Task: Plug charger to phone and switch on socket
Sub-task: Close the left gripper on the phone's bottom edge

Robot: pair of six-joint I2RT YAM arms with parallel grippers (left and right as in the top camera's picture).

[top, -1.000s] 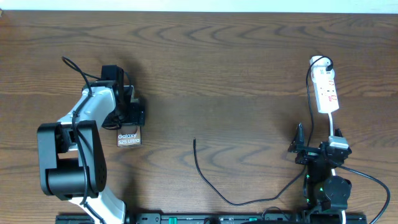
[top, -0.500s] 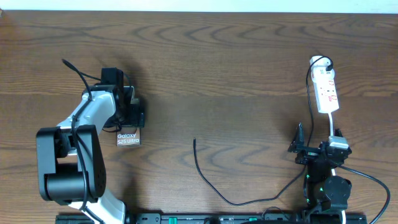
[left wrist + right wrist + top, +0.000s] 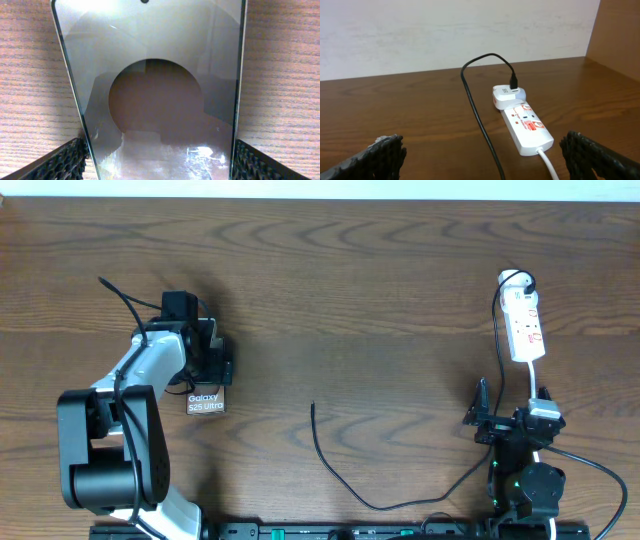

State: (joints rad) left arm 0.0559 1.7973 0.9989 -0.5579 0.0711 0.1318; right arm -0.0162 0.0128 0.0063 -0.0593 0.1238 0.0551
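The phone [image 3: 207, 403] lies at the left of the table, its "Galaxy" lettering facing up. My left gripper [image 3: 210, 367] stands over it. In the left wrist view the glossy phone [image 3: 150, 65] fills the frame, and my left gripper [image 3: 160, 165] is shut on its two long edges. The charger's connector tip [image 3: 313, 408] lies loose mid-table. Its black cable [image 3: 477, 115] runs right and up to the white plug [image 3: 507, 95], seated in the far end of the socket [image 3: 525, 325] [image 3: 527, 125]. My right gripper [image 3: 512, 402] [image 3: 487, 165] hangs open short of the socket, holding nothing.
The socket's white cord [image 3: 547, 160] runs back under my right gripper. A pale wall [image 3: 445, 30] closes the far edge of the table. The right arm's thicker black cable [image 3: 600, 470] loops at the bottom right.
The left arm's elbow has eased slightly to the left. The phone, the charger cable and the right arm have not moved.
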